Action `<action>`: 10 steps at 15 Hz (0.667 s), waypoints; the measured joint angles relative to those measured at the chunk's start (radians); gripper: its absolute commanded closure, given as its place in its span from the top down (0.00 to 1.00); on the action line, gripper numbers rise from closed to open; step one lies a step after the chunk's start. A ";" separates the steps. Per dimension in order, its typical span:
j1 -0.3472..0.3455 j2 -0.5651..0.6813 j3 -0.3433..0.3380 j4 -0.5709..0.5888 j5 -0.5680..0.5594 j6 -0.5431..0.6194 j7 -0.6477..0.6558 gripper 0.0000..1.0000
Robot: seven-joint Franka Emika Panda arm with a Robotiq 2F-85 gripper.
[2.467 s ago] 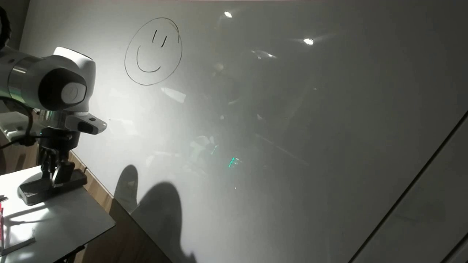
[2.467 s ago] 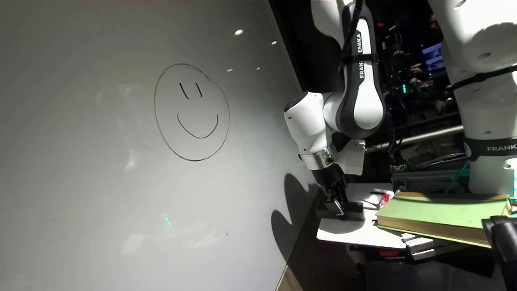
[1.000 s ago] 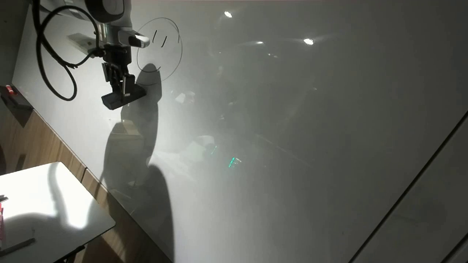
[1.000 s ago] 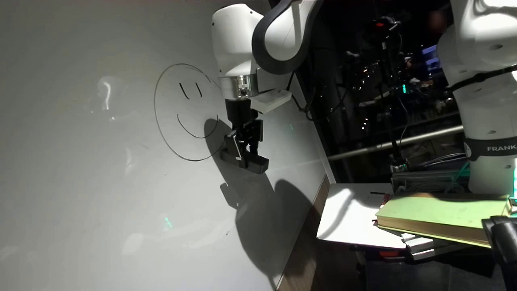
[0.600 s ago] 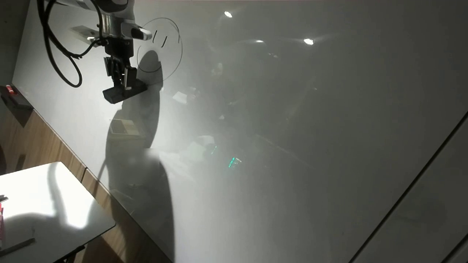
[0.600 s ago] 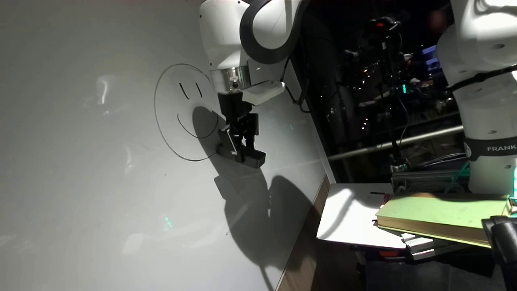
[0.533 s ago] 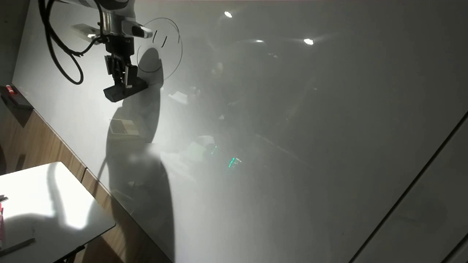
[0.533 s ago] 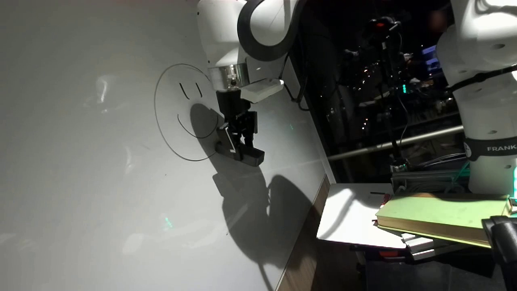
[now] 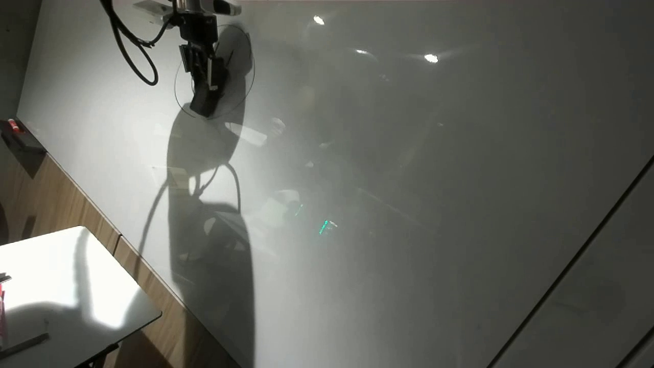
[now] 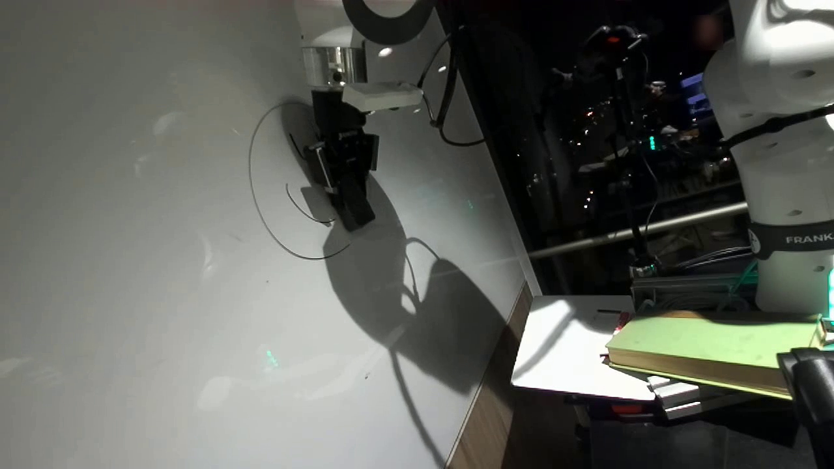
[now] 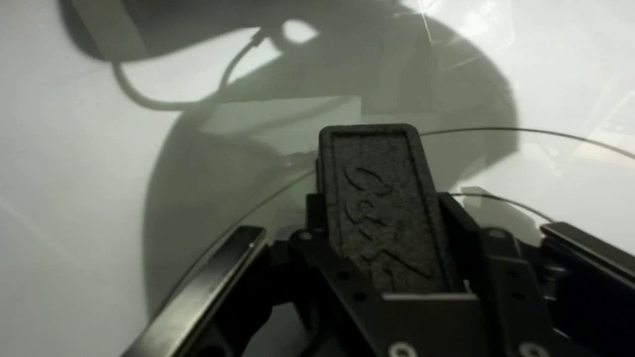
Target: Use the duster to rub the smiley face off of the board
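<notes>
The dark grey duster (image 11: pixel 384 208) is clamped between the fingers of my gripper (image 11: pixel 382 223), its far end sticking out ahead in the wrist view. Both exterior views place the gripper (image 10: pixel 346 170) in front of the smiley face (image 10: pixel 300 210), covering part of it and one eye stroke. Seen there, the duster (image 10: pixel 356 205) points steeply downward near the mouth line. Whether it touches the board (image 9: pixel 409 204) I cannot tell. Thin curved lines of the smiley face (image 11: pixel 496 129) pass behind the duster in the wrist view. The arm's shadow darkens much of the drawing.
A white tabletop (image 10: pixel 560 352) stands low beside the board, with a thick green book (image 10: pixel 704 345) at its edge. Another white arm (image 10: pixel 782 169) rises at the far right. A loose cable (image 9: pixel 127 46) hangs beside my wrist. A small red object (image 9: pixel 14 125) rests on a dark ledge.
The gripper has lifted the duster from the tabletop up to the drawing. Over the last half second it rose further across the face, and the duster turned to a steeper angle.
</notes>
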 measured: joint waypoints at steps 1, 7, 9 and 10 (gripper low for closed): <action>0.000 -0.002 -0.004 0.014 0.004 -0.018 -0.005 0.31; 0.000 -0.006 -0.007 0.063 0.006 -0.081 -0.008 0.31; 0.001 -0.007 -0.007 0.089 0.006 -0.109 -0.007 0.31; 0.001 -0.009 -0.007 0.106 0.006 -0.126 -0.007 0.31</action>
